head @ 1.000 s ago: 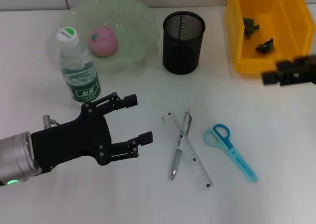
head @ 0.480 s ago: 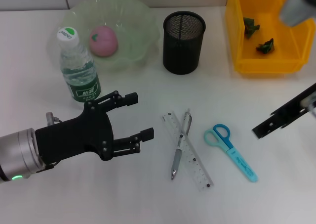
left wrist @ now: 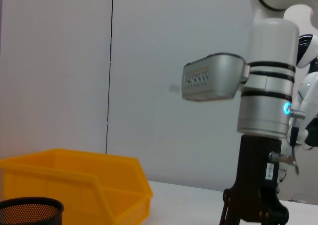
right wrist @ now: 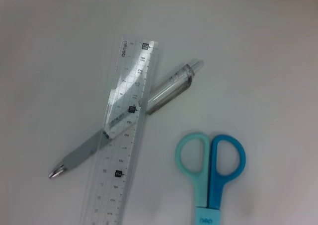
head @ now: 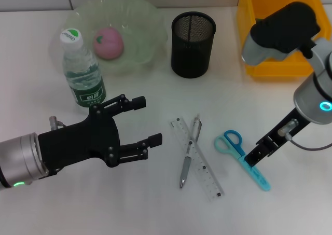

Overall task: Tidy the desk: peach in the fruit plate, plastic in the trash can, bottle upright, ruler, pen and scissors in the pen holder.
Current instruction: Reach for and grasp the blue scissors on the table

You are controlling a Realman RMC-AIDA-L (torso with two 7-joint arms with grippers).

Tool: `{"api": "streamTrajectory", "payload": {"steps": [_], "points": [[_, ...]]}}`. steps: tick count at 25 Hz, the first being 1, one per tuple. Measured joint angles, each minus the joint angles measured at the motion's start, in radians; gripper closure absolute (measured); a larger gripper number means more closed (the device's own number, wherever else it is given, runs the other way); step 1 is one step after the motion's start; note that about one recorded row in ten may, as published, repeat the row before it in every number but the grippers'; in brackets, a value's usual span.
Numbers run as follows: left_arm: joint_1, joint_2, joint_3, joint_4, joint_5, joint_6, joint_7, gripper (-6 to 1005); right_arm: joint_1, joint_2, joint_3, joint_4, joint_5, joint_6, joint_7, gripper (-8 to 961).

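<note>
Right pincer [head: 255, 157], fingers open, over scissors [head: 241, 158] blade; light, stiff, flat, grip mid-body; left pincer [head: 147, 122] spread, idle beside ruler [head: 196, 157]

- Right arm [head: 290, 32] covers most of the yellow bin [head: 249, 43]; contents not visible.
- Right gripper [head: 258, 155]: fingers open; it overlaps the scissors' [head: 239, 157] blades.
- Right wrist view: scissors [right wrist: 211, 170] blades and ruler [right wrist: 121, 145] far end cut off by the frame edge.
- Left wrist view: pen holder [left wrist: 30, 211] rim only.
</note>
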Motion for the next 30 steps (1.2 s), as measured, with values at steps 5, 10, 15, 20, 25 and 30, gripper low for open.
{"api": "streamTrajectory", "payload": {"steps": [5, 10, 15, 20, 25, 30], "points": [[-0.001, 0.000, 0.000, 0.000, 0.001, 0.000, 0.001, 164, 0.017, 0.002, -0.022, 0.078, 0.006, 0.049, 0.001, 132], [-0.001, 0.000, 0.000, 0.000, 0.001, 0.000, 0.001, 164, 0.021, 0.002, -0.053, 0.096, 0.006, 0.087, 0.001, 132], [0.000, 0.000, 0.000, 0.000, 0.001, -0.003, 0.001, 164, 0.029, 0.004, -0.072, 0.131, 0.006, 0.106, 0.002, 133], [0.000, 0.001, 0.000, 0.000, 0.001, -0.003, 0.002, 164, 0.034, 0.004, -0.101, 0.150, 0.006, 0.116, 0.002, 134], [0.000, 0.001, 0.000, 0.000, 0.001, -0.003, 0.002, 164, 0.034, 0.004, -0.109, 0.150, 0.006, 0.122, 0.002, 141], [0.000, 0.001, 0.000, 0.000, 0.001, -0.003, 0.002, 164, 0.033, 0.004, -0.107, 0.164, 0.012, 0.132, 0.002, 211]]}}
